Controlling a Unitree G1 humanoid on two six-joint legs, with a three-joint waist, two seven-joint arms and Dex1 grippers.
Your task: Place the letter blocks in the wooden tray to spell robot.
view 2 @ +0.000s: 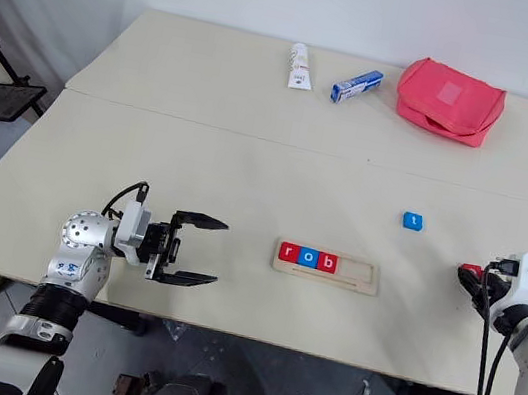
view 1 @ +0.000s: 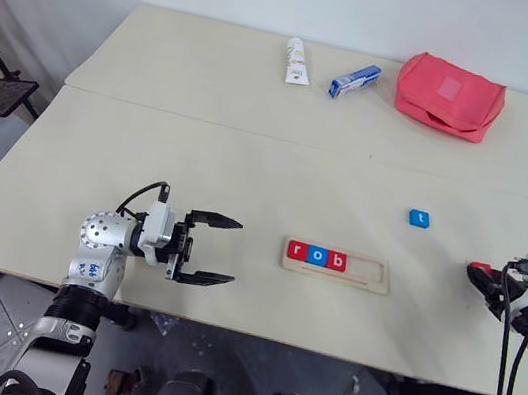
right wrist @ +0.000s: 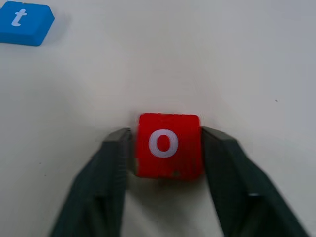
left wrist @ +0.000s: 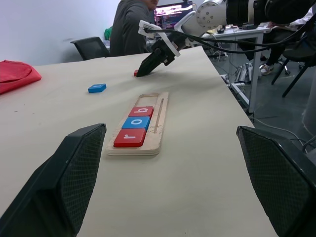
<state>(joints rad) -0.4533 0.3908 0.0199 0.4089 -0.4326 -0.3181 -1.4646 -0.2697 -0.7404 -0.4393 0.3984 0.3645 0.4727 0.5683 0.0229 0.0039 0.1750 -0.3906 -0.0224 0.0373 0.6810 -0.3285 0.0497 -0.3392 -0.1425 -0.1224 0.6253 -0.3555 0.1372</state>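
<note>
Wooden tray (view 1: 338,266) lies flat on the table (view 1: 152,138), out ahead of the left gripper (view 1: 220,250), whose jaws are spread wide with nothing between them. Red r (view 1: 297,252), blue o (view 1: 317,256) and red b (view 1: 336,261) fill its end nearest those jaws. Right gripper (right wrist: 168,148) has its jaws pressed against both sides of the red o block (right wrist: 167,144). Blue t block (right wrist: 23,22) lies loose beyond those jaws, well apart.
</note>
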